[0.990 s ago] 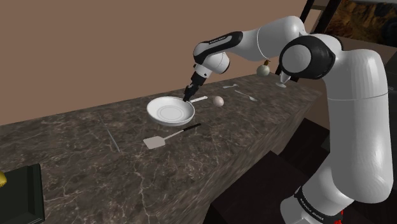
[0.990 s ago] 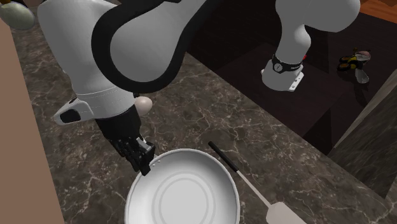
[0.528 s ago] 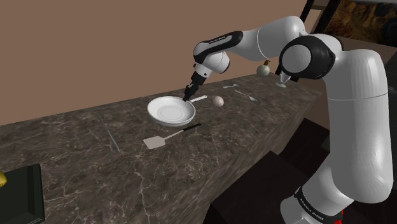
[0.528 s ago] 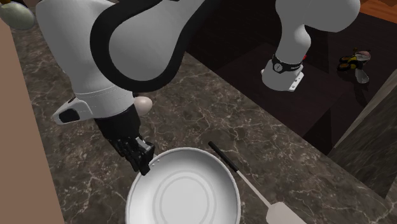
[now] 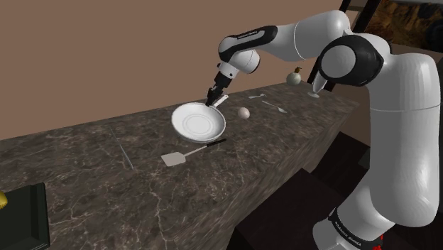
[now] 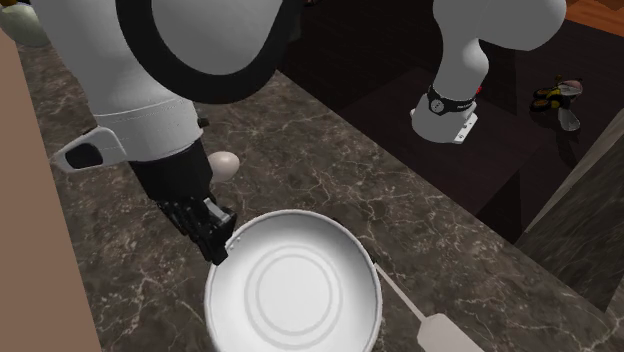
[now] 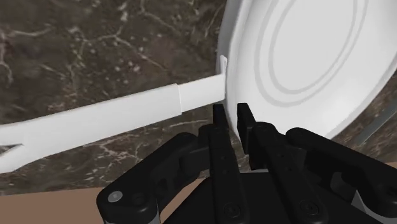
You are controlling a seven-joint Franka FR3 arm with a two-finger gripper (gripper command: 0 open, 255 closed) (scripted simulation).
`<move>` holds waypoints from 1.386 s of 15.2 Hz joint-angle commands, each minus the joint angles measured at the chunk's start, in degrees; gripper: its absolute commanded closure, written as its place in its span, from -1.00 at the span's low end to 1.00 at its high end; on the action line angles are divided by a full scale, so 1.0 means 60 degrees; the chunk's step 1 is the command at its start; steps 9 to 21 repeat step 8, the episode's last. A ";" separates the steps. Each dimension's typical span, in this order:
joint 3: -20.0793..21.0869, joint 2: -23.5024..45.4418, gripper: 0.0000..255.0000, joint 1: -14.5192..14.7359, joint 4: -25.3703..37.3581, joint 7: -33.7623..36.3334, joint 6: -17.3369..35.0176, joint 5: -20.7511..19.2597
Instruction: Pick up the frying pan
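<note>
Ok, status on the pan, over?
End effector shut on white frying pan rim, beside handle. Pan tilted, looks off the counter. Spatula and egg nearby, nothing blocking.

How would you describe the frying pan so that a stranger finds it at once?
On the long dark veined counter along the brown wall, look at the white arm's tip. The frying pan is the round white dish, tilted, its rim clasped by the black gripper; the spatula beside it is small and flat.
</note>
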 commanded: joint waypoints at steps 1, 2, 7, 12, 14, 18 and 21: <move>-0.0031 -0.0059 1.00 -0.0005 0.0166 0.0110 -0.0207 -0.0074; -0.0044 -0.0107 1.00 -0.0003 0.0217 0.0160 -0.0296 -0.0106; -0.0094 -0.0290 1.00 0.0001 0.0455 0.0368 -0.0674 -0.0232; -0.0093 -0.0289 1.00 0.0001 0.0457 0.0368 -0.0675 -0.0232; -0.0093 -0.0289 1.00 0.0001 0.0457 0.0368 -0.0675 -0.0232; -0.0093 -0.0289 1.00 0.0001 0.0457 0.0368 -0.0675 -0.0232; -0.0093 -0.0289 1.00 0.0001 0.0457 0.0368 -0.0675 -0.0232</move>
